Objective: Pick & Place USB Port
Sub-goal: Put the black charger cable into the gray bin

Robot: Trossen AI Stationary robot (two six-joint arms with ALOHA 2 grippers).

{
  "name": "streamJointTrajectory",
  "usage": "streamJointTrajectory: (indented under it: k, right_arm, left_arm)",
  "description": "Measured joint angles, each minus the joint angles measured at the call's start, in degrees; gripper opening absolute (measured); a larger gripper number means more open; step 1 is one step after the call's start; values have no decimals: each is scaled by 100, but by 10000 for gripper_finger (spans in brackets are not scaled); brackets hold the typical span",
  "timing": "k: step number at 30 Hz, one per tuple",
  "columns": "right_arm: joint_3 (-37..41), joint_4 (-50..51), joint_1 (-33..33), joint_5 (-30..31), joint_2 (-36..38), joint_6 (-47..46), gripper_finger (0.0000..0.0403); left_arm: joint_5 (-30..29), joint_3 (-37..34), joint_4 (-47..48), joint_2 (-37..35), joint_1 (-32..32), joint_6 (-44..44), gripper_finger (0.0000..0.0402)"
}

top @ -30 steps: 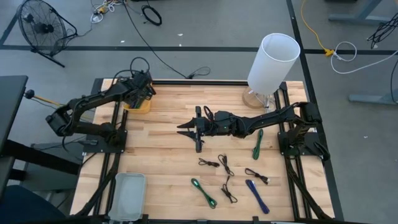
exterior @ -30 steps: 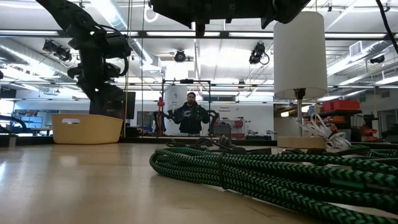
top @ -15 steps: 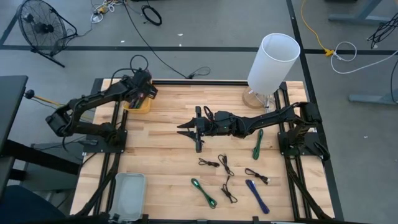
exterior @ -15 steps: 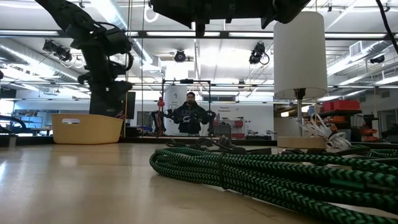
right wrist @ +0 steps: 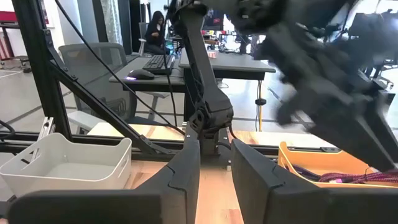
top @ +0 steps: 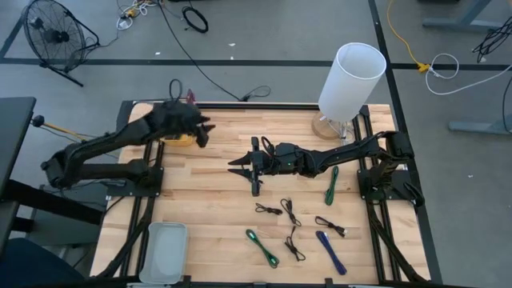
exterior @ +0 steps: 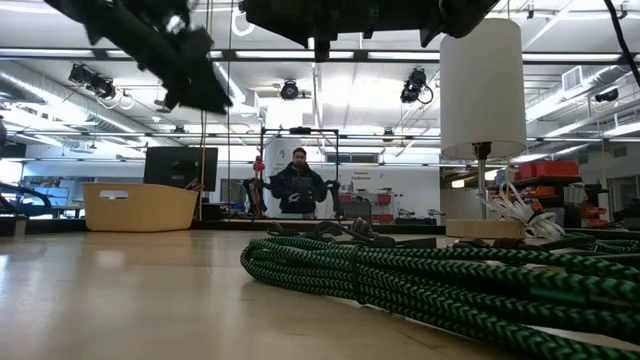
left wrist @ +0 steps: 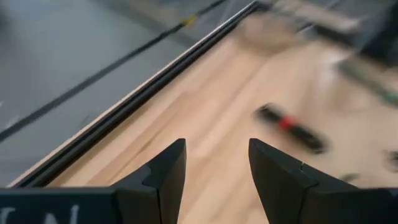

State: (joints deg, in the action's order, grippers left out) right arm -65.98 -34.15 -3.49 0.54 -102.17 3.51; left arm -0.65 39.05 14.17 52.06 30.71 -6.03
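At the table's front left corner sits a shallow white plastic tray (top: 163,250). Farther back on the left, a yellow plastic bin (top: 182,139) stands at the rear left edge of the pale wooden table (top: 216,208); the right wrist view shows coiled cables lying in it. The left gripper (top: 202,133) hangs in the air just beside the bin, over the tabletop, its fingers (left wrist: 163,174) spread apart with nothing between them.

Near the middle of the table the right gripper (top: 242,166) is stretched out high over the wood, pointing toward the left arm; its fingers (right wrist: 186,163) stand partly apart and nothing is held.

In front of it lie several short black USB cables (top: 280,212), and beside them a green braided cable (top: 262,246). Farther right are a blue cable (top: 330,250) and a second coiled green cable (top: 331,184). A tall white cylindrical lamp (top: 352,80) stands at the back right corner.
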Motion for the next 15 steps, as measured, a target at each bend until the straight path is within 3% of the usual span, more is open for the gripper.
streamJointTrajectory:
  k: [8,15]
  right_arm:
    - [0,-1,0,1,0,-2,91]
    - [0,-2,5,2,0,-2,91]
  left_arm:
    - [201,-979,-1357,-1465,-1427,-218,179]
    - [251,-1771,-2982,-1793,-2737,-157,179]
